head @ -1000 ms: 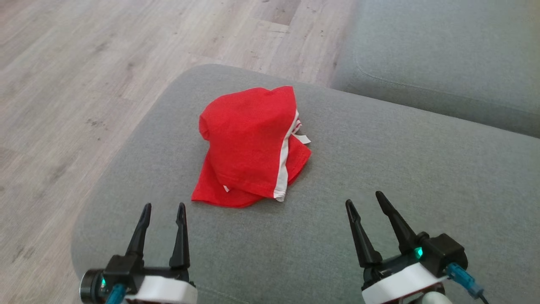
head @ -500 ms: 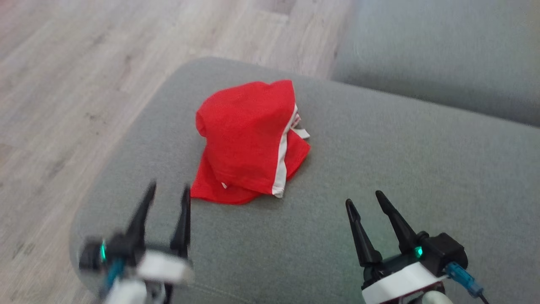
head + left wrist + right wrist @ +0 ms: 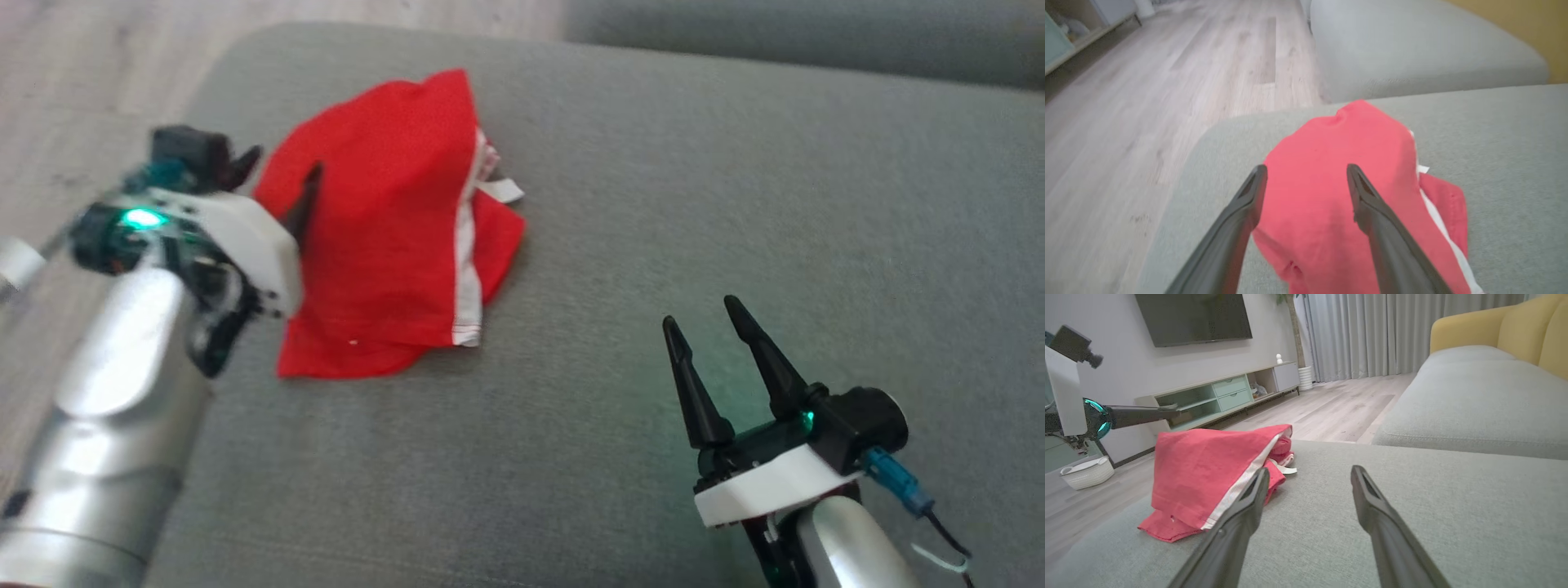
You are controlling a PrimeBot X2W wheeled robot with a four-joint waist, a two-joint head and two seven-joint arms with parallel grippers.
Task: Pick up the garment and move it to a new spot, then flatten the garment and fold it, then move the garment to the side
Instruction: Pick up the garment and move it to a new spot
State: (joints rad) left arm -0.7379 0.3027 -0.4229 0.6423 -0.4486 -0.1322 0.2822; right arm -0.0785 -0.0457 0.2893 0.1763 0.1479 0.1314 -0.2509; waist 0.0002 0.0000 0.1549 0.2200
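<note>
Here the garment point(image 3: 384, 237), red with a white stripe point(image 3: 464, 261), lies bunched and loosely doubled on the grey sofa point(image 3: 653, 204). The left gripper point(image 3: 283, 161) hangs at the garment's left edge with its jaws spread wide and nothing between them. In the left wrist view its two dark fingers point(image 3: 1241, 212) straddle the red cloth, which spreads ahead of them and off to their right. The tips lie over the cloth's upper part, but whether they touch it cannot be told. The stripe and a small white tab point(image 3: 504, 190) sit on the garment's far side from this gripper, and pale floor point(image 3: 65, 65) lies behind and to its left. The right gripper point(image 3: 700, 310) is likewise wide open and empty, poised over bare sofa. The garment lies ahead of it and well to its left, apart from its fingers. In the right wrist view the striped hem faces this gripper just beyond its left finger, and the left arm reaches in above the cloth from farther left. Straight ahead of the right gripper is a second grey cushion point(image 3: 1453, 400). Off to its left are a white basket point(image 3: 1088, 471) on the floor, a low cabinet point(image 3: 1224, 396) and a dark screen point(image 3: 1194, 316).
</note>
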